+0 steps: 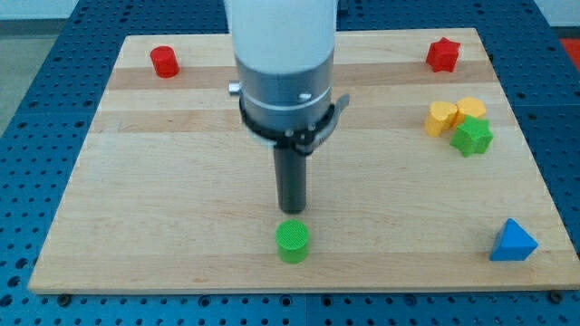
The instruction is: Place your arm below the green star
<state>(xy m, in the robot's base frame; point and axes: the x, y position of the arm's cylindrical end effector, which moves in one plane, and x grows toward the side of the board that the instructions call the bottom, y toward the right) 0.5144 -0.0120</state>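
The green star (472, 137) lies near the view's right edge of the wooden board (163, 181), touching two yellow blocks above it. My tip (291, 210) is at the end of the dark rod in the lower middle of the board, far to the left of the green star. It stands just above a green cylinder (293, 242), with a small gap between them.
Two yellow blocks (441, 118) (470, 110) sit side by side at the right. A red star (442, 54) is at the top right, a red cylinder (164, 62) at the top left, a blue triangle (513, 242) at the bottom right.
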